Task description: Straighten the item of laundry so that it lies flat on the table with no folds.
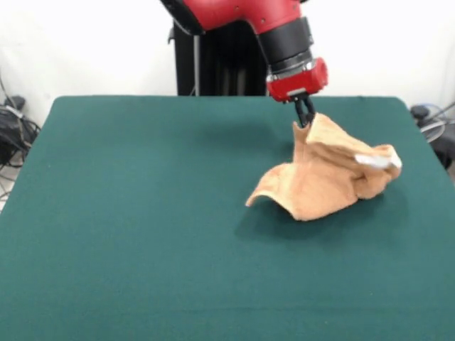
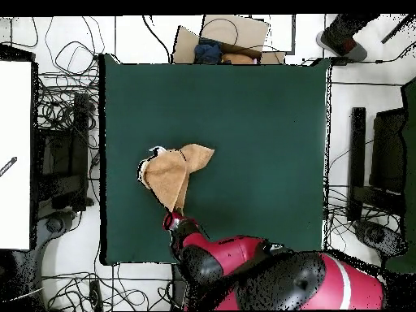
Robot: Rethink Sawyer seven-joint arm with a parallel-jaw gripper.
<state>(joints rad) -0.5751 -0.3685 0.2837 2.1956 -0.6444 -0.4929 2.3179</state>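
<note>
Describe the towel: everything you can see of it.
The towel is light orange-tan terry cloth with a small white tag near one upper edge. It is crumpled and folded, not flat: one point is pinched and lifted by the gripper, the cloth hanging from it like a tent, one corner curling outward over the green table. Its lower part rests on the table, toward the robot's side.

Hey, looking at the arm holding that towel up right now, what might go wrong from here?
The gripper pinches only a small peak of the towel, so the cloth might slip out mid-pull. The towel is bunched, with a flap folded over near the white tag; dragging it could keep those folds instead of flattening them. It also lies toward one side of the table, so a pull that way might carry it over the edge.
</note>
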